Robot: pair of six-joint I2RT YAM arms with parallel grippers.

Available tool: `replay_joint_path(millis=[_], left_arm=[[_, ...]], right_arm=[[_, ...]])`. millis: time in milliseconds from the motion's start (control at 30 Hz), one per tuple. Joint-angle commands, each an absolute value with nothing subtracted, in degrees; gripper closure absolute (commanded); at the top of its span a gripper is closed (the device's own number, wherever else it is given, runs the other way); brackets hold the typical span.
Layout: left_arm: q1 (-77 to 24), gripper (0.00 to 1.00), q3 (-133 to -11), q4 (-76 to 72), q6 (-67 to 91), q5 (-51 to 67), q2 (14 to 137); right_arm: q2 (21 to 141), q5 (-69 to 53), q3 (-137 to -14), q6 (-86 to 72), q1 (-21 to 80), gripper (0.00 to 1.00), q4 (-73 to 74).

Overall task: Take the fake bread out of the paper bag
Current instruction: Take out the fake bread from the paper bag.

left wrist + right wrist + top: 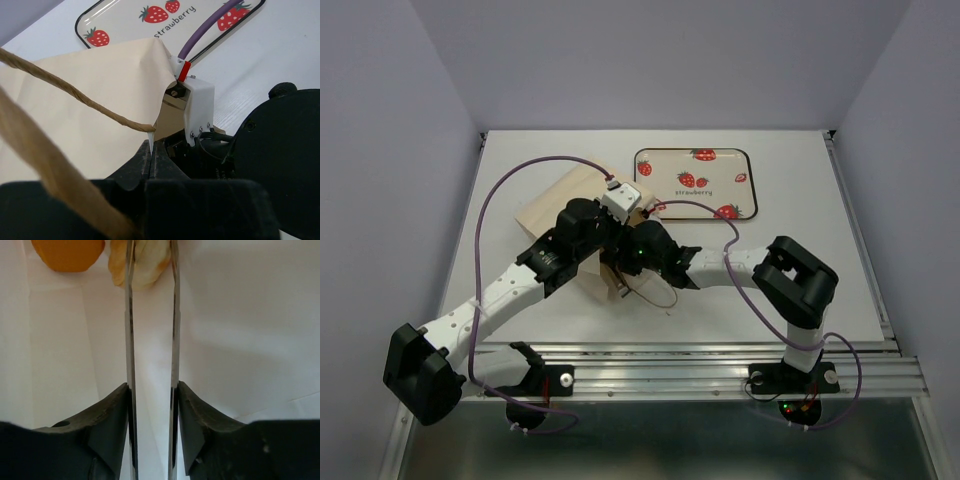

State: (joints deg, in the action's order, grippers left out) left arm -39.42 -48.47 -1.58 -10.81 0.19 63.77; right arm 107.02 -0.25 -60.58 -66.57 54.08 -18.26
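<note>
Reaching inside the bag (100, 90) whose lip the left tool (151, 150) pinches, the right tool (151, 255) stands narrow astride a bread (119, 260), grip unclear; next needs firm closing, then withdrawal.

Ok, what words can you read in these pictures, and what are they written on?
"strawberry": printed on the tray, among its strawberry pictures. It is clear in the left wrist view and tiny from above.
The paper bag has no print on the sides that show.
There are no other words, numbers or signs to read in any view.
</note>
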Motion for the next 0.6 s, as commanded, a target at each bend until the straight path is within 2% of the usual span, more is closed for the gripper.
replay_joint_path(millis=[0,167,333,567], left_arm=[[-40.25,1.00,-50.54,-6.24,-11.51,2.73,61.96],[-40.25,1.00,-50.54,-6.07,-11.60,1.94,61.88],[-40.25,1.00,-50.19,-6.06,-11.95,1.67,61.35],[-40.34,1.00,-49.22,-6.33,-12.39,-1.56,60.38]], right_arm=[[107.84,-3.25,-62.40,-63.98,54.67,0.57,-25.66],[108.98,-4.13,-63.72,-64.69,54.67,0.63,-24.00],[108.90,-2.47,-63.81,-64.69,54.67,0.81,-20.22],[101.18,3.33,-59.07,-61.71,54.67,0.91,-19.69]])
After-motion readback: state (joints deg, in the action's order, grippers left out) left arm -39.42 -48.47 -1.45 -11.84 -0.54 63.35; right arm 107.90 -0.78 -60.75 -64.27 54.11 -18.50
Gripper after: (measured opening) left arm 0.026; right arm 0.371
